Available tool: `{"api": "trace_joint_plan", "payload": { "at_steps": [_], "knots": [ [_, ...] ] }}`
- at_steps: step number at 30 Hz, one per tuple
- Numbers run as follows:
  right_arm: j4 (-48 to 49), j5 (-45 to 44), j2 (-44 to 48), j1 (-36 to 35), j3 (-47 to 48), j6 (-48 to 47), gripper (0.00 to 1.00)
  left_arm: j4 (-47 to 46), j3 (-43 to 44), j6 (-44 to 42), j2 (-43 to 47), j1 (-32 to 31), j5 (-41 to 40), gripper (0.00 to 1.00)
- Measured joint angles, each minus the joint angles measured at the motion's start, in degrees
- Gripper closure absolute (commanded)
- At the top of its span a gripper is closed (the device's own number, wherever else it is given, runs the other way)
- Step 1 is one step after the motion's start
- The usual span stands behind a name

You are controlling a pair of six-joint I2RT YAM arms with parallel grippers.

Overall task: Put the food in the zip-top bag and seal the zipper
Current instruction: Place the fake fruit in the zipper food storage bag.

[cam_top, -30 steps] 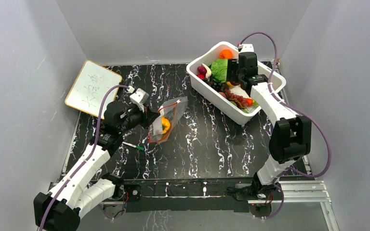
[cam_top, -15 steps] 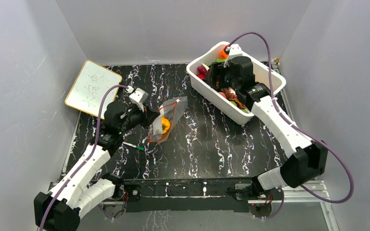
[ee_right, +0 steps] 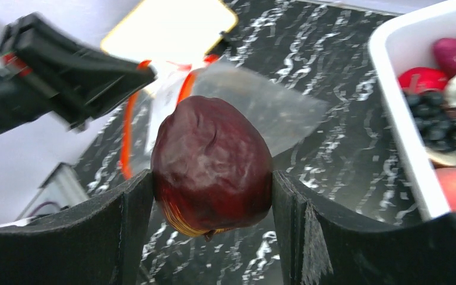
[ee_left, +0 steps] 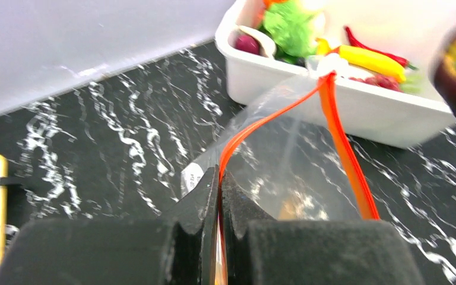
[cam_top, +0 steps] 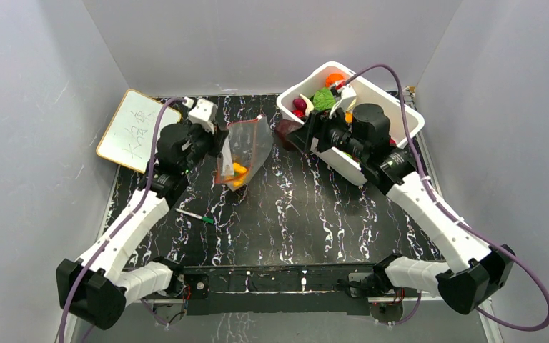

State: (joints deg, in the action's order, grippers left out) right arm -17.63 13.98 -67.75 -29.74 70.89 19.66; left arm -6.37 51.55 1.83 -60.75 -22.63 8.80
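Right gripper (ee_right: 212, 178) clamped on dark red toy fruit (ee_right: 211, 151), 12 o'clock. Left gripper (ee_left: 219, 178) pinched together on zipper (ee_left: 338, 130); zip-top bag (cam_top: 246, 143) hangs at 11 o'clock. Risk: mouth narrow, held one-sided; fruit may snag the rim and drop.

**Film, gloss and matt black**

The bag (cam_top: 246, 139) is clear, crinkly plastic film. Its zipper (ee_left: 341, 142) is a smooth red-orange plastic strip. The fruit (ee_right: 211, 166) is dark red, glossy and wrinkled. The right hand (ee_right: 212, 178) has matt black, faintly grainy fingers (ee_right: 119, 237). The tub (ee_left: 392, 119) is smooth white plastic. The surface (cam_top: 300, 207) is black with white marble-like veins and a slight sheen.
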Motion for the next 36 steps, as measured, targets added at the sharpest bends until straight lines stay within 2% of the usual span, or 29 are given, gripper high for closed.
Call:
{"api": "trace_joint_plan", "payload": {
  "at_steps": [5,13,22,29,36],
  "knots": [
    [4.94,4.76,2.93,-2.56,-4.39,4.98,0.71,-2.56,2.89,-2.23,-4.94,0.00,-5.90,1.00],
    [12.33,8.74,3.91,-6.93,-9.97,13.35,0.70,-2.19,0.20,1.40,-5.27,0.00,-5.90,1.00],
    [17.81,7.56,-2.82,-11.30,-9.94,19.45,0.70,-1.64,-3.41,8.46,-1.27,0.00,-1.49,1.00],
    [17.75,4.04,-8.00,-12.87,-9.18,22.45,0.70,-1.68,-3.72,13.18,1.95,0.00,1.95,1.00],
    [17.18,-0.09,-8.76,-13.07,-9.05,23.65,0.70,-1.75,-5.57,15.80,3.89,0.00,3.93,1.00]
  ]
}}
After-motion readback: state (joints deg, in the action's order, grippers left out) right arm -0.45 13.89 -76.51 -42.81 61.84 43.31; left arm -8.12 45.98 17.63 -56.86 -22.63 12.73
